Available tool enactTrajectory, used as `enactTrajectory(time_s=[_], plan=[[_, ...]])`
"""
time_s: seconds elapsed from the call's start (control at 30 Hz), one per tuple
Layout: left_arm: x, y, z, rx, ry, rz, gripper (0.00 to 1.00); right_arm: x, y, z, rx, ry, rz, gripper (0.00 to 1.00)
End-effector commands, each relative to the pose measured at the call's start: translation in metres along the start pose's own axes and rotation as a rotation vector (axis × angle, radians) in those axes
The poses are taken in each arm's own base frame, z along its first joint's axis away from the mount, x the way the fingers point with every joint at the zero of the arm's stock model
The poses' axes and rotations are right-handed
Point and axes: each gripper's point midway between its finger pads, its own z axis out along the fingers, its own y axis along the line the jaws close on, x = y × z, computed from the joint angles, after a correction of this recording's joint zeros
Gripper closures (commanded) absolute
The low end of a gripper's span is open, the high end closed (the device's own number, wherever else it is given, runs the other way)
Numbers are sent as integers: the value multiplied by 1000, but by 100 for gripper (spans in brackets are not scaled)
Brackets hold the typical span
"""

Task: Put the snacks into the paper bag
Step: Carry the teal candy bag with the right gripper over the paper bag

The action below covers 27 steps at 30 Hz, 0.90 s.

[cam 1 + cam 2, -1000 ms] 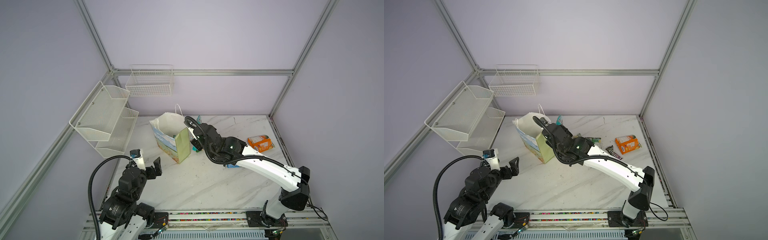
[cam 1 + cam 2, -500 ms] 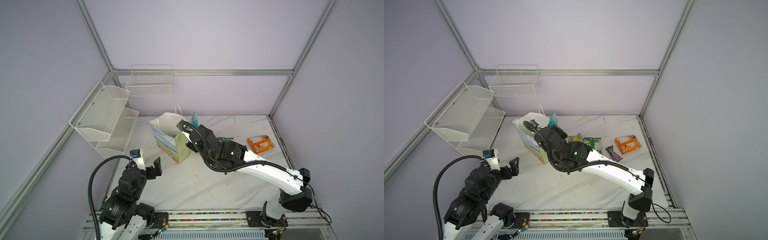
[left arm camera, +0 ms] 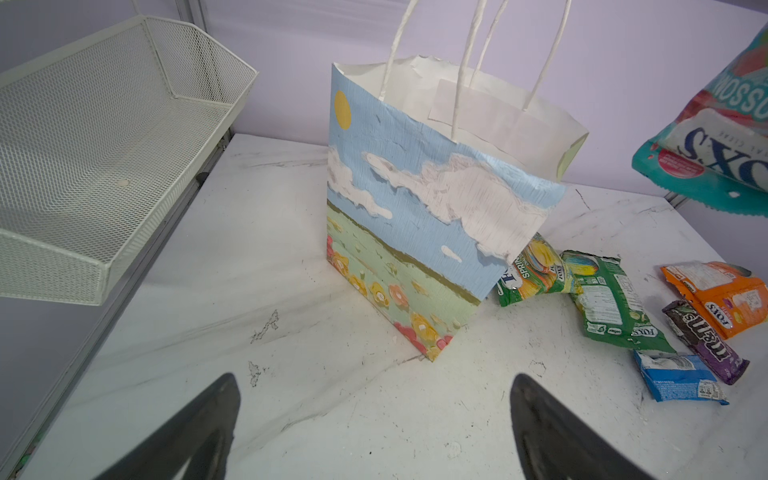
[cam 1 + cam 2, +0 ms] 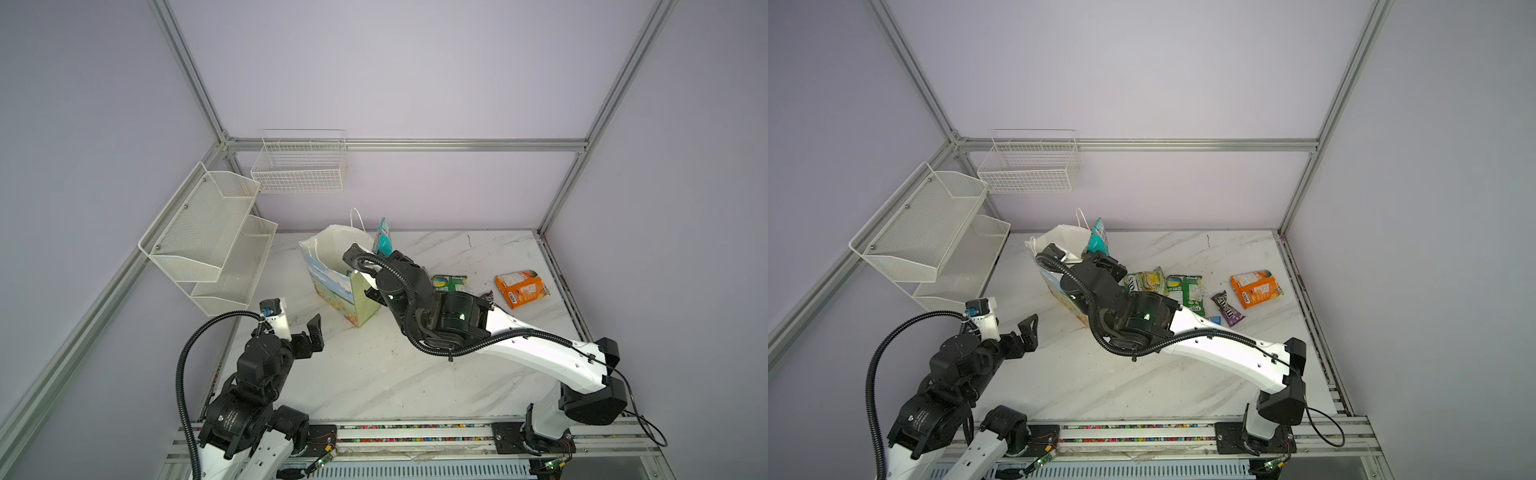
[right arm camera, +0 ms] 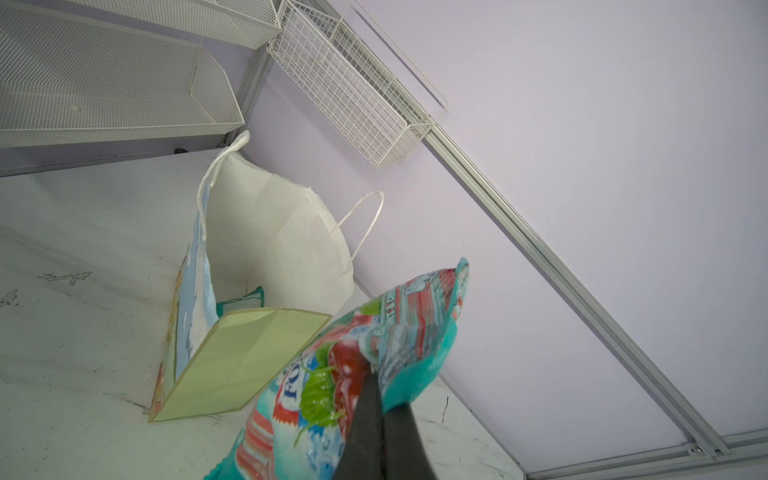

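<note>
The paper bag [image 4: 332,282] [image 4: 1054,243] [image 3: 415,208] [image 5: 249,353] stands upright and open on the marble table. My right gripper [image 5: 374,378] is shut on a teal packet [image 4: 383,237] [image 4: 1098,239] [image 3: 715,137] [image 5: 399,332], held in the air by the bag's right rim. A second teal packet [image 5: 241,301] lies inside the bag. To the right of the bag lie two green packets [image 4: 1146,280] [image 4: 1185,291], a purple bar [image 4: 1227,309], a small blue packet [image 3: 677,380] and an orange packet [image 4: 519,289]. My left gripper [image 4: 299,322] [image 3: 374,390] is open and holds nothing, near the front left of the bag.
White mesh shelves [image 4: 208,241] hang on the left wall over the table's edge. A wire basket [image 4: 299,170] is fixed to the back wall above the bag. Metal frame posts [image 4: 557,199] stand at the table's corners.
My right gripper has risen and swung left with the teal packet, from beside the bag up to its rim. The left arm has not moved.
</note>
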Motion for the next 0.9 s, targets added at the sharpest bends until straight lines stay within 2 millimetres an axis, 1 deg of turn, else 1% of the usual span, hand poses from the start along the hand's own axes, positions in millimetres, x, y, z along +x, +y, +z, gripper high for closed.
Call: enactTrajectory(time_s=[0.0,0.27,0.53,0.77,0.87], plan=[[-1,-3,1,15,-12,-10,0,-25,-22,-11,66,-71,34,100],[-1,-3,1,13,-12,-9,0,-37,-21,-13,87,-106,7,100],[-1,-2,0,14,-15,-9,0,-47,-17,-10,90,-139,-23,100],[-2,-3,0,16,-18,-10,0,-59,-9,-9,60,-196,-47,100],[-1,-3,0,17,-17,-10,0,-65,-3,-9,33,-231,-59,100]])
